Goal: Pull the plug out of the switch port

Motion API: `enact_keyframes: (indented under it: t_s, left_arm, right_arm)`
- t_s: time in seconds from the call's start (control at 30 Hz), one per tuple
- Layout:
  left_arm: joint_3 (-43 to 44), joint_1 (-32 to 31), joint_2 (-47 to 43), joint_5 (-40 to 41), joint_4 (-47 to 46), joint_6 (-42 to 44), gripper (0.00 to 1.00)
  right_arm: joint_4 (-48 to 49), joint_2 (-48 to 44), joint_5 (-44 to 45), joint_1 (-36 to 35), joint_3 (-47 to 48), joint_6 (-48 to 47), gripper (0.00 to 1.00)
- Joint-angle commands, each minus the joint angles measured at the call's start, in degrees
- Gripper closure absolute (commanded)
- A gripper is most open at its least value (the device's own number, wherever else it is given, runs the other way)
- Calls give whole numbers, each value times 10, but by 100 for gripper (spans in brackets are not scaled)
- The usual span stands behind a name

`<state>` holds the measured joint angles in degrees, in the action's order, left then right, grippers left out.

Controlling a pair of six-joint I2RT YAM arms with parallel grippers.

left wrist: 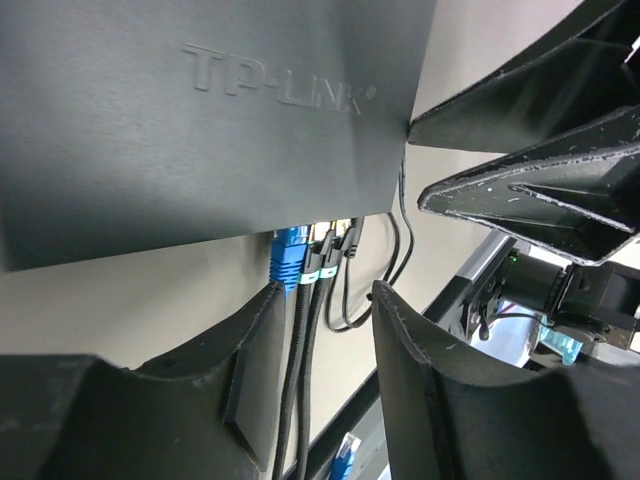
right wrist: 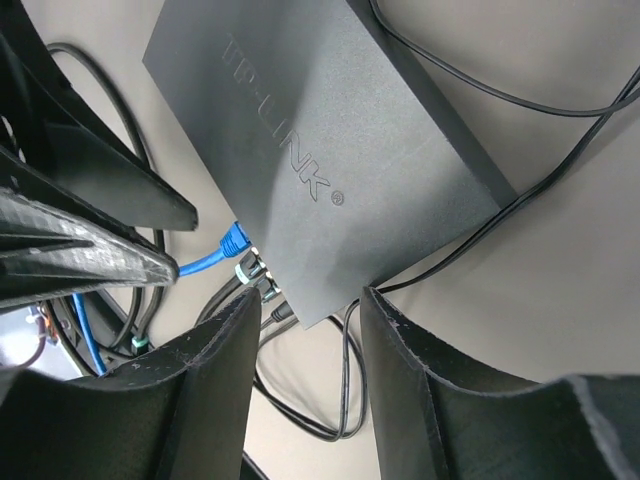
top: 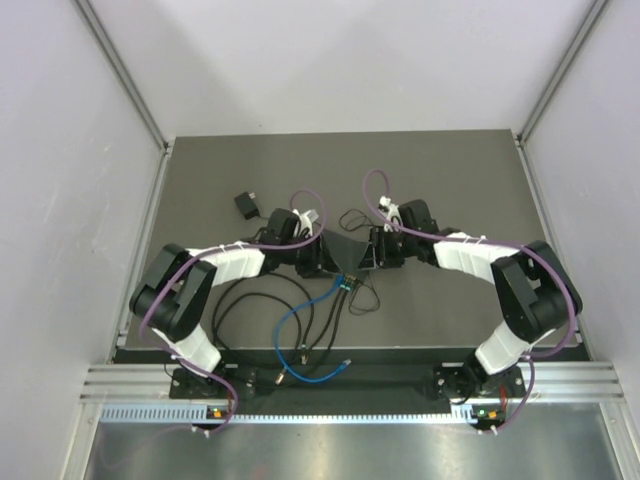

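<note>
Switch (top: 347, 252) mid-table, ports on its 6 o'clock edge. Blue plug (left wrist: 288, 255) + black plugs (left wrist: 348, 240) all seated. L gripper (left wrist: 325, 292) at switch's 9: jaws wide, cables in gap, nothing gripped. R gripper (right wrist: 308, 296) at 3: wide too, switch corner in gap.

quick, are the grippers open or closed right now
Left gripper: open, cables in the gap, nothing gripped.
Right gripper: open, corner of the switch in the gap, nothing gripped.

Blue plug (left wrist: 287, 258) — in switch port (left wrist: 293, 230)
</note>
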<state>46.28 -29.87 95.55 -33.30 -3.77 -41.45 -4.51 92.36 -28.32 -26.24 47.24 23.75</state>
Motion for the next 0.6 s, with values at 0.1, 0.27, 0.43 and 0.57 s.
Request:
enact_keyframes:
  t_s: [0.1, 0.27, 0.43, 0.57]
  left_arm:
    - [-50, -5, -3, 20, -89, -22, 54]
    - [-80, -5, -4, 38, -131, -44, 6]
    - [-101, -5, 17, 51, -173, -72, 20]
    - [-138, -9, 4, 64, -216, -102, 31]
  right_arm:
    - [41, 19, -5, 14, -22, 7, 55]
    - [79, 26, -6, 15, -35, 17, 55]
    - [100, 35, -6, 15, -48, 24, 55]
    - [113, 31, -2, 15, -52, 24, 55]
